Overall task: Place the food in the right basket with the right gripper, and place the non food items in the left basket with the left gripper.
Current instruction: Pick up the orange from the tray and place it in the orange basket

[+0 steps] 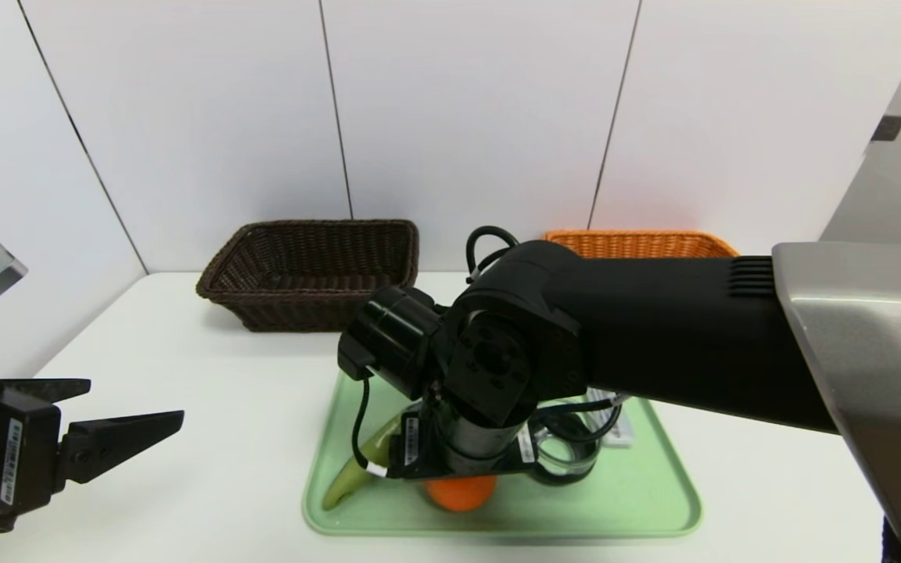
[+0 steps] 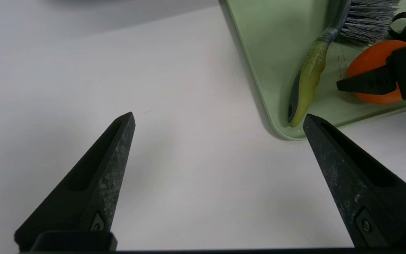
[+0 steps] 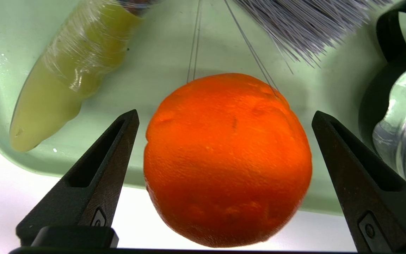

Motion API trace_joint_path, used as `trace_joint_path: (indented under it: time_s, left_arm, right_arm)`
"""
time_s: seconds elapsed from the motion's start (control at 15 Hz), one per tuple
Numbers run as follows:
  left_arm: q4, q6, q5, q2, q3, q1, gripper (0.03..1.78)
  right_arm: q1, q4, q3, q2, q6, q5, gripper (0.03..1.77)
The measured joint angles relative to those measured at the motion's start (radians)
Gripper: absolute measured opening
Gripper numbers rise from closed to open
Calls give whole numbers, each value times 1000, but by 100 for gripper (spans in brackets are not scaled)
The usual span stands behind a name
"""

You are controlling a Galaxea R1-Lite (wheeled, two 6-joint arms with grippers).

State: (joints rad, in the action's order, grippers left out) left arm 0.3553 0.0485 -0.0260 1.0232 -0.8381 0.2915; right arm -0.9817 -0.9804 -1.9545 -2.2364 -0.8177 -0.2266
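The right gripper [image 3: 224,116] hung wide open astride the orange [image 3: 227,158] at the near edge of the green tray [image 1: 654,500], while the left gripper [image 2: 217,120], also open, hovered over the table's [image 1: 184,469] left side.

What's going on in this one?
The right gripper is open, one finger on each side of an orange on the green tray, not yet gripping it. A brush and a glass jar also lie on the tray. The left gripper hangs open over the table beside the tray. The brown basket and orange basket wait behind.
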Motion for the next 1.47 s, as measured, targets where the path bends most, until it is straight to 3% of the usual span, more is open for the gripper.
trace_joint_path:
  time_s: [0.27,0.4,0.53,1.2,1.47]
  left_arm:
    - [0,0,0,5,0,0,169]
    - [0,0,0,6,0,0,169]
    - [0,0,0,8,1,1,169]
    - [2,1,0,10,3,1,169]
    - [4,1,2,9,9,1,169]
  right_arm:
    - [2,21,0,-7,10,0,169]
    - [5,25,0,-9,10,1,133]
    - [5,25,0,-10,10,3,119]
    - [2,14,0,72,27,47,117]
    - [20,47,0,175,110,40,117]
